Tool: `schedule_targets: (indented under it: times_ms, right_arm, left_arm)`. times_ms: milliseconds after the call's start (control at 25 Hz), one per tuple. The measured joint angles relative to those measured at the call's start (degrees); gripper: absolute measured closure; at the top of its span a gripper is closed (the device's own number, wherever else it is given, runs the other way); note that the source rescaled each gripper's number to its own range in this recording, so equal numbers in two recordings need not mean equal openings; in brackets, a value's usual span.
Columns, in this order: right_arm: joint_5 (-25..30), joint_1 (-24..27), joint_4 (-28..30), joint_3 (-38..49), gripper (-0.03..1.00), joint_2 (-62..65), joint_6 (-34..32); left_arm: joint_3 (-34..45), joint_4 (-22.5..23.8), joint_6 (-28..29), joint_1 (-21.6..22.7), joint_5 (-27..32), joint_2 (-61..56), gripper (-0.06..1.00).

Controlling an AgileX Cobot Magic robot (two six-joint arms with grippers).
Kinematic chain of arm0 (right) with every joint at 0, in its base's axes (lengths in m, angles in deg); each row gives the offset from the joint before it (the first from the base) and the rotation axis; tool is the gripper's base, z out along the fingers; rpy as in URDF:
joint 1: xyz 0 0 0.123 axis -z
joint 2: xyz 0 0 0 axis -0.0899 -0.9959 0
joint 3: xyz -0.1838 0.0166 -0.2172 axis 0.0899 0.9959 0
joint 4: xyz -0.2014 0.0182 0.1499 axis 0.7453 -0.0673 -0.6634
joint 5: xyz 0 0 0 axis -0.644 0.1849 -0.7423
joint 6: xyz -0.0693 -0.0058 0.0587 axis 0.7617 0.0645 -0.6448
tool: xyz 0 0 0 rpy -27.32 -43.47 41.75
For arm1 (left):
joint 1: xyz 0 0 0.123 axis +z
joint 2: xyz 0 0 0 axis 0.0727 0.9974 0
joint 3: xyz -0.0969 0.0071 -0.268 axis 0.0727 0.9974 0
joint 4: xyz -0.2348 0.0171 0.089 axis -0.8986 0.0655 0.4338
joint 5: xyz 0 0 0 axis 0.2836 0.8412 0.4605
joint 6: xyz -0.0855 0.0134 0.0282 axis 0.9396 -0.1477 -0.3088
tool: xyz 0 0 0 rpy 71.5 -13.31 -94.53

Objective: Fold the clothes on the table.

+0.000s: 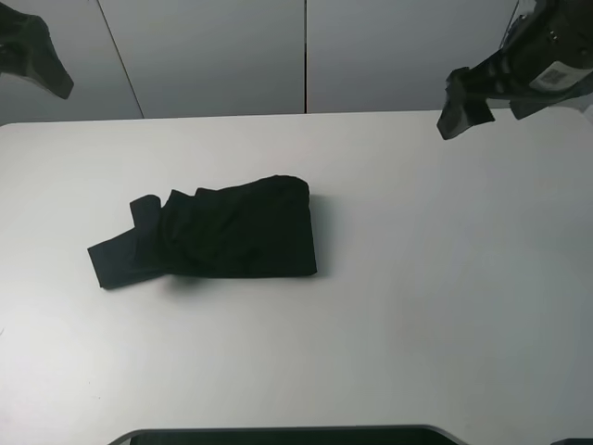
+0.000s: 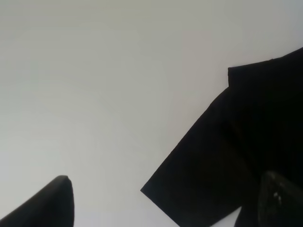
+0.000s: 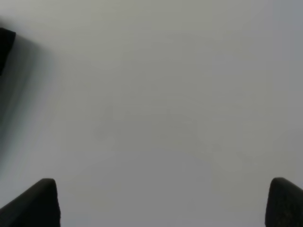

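Item: black cotton T-shirt (image 1: 218,239), folded bundle, left of the white table's (image 1: 445,306) centre, long axis along its width. Your left gripper (image 2: 161,203) is nearer; right gripper (image 3: 161,203) well apart; both released, empty.

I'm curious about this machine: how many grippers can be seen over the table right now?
2. The left gripper hangs at the far left corner, and the right gripper at the far right, both open above the white table, clear of the black T-shirt.
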Motion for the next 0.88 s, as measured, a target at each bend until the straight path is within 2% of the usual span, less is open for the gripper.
schedule_targets:
  times_ms: [320,560,880]
  right_arm:
    - [5.28,0.0,-0.44,13.52,0.03,25.31,-3.08]
    - [12.3,0.0,-0.47,17.53,0.03,43.52,-3.71]
    - [14.43,0.0,-0.78,22.53,0.03,62.17,-3.55]
  left_arm:
    - [15.66,0.57,2.4,0.0,2.16,-22.98,-0.05]
    - [21.73,0.57,4.04,0.0,7.55,-38.27,-0.06]
    - [31.03,-0.49,4.9,0.0,10.06,-56.58,-0.06]
